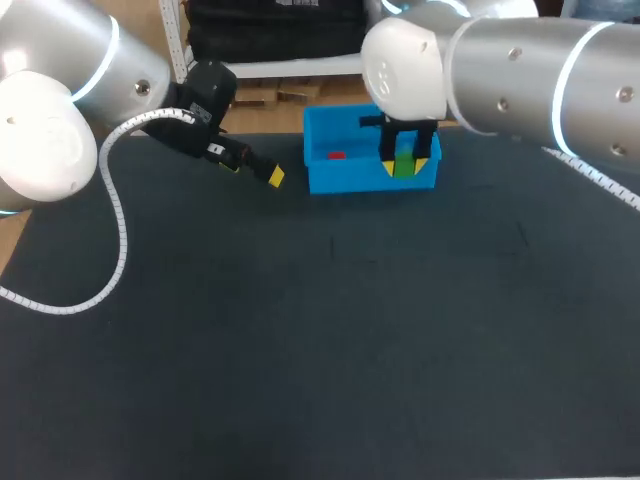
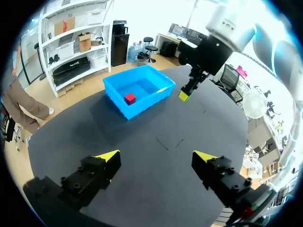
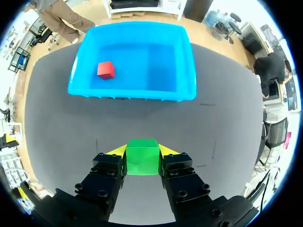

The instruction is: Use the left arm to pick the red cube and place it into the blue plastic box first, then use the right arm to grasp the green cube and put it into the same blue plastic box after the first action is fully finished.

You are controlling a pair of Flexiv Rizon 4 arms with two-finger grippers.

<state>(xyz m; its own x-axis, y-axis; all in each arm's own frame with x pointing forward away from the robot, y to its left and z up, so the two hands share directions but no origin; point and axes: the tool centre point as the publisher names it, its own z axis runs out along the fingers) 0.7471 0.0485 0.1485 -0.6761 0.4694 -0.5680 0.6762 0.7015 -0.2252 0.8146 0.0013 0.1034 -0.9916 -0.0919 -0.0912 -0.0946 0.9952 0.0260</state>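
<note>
Two cubes, two places. The red cube [image 3: 106, 69] lies on the floor of the box [image 3: 132, 92], toward one end wall, with no fingers touching it. The green cube [image 3: 143, 157] sits squarely between the yellow tips of the right gripper [image 1: 405, 165], whose fingers pinch it from both sides, each tip flat against a face. It hangs clear of the bench [image 1: 300, 350]. In the right wrist view it is short of the box, with the long wall ahead of the fingers, so the cube is not yet inside. In the left wrist view the held cube is just beside a corner of the box. The left gripper [image 2: 156, 158] is well apart from both cubes, off to the other side of the box, its fingers spread wide above the bench.
</note>
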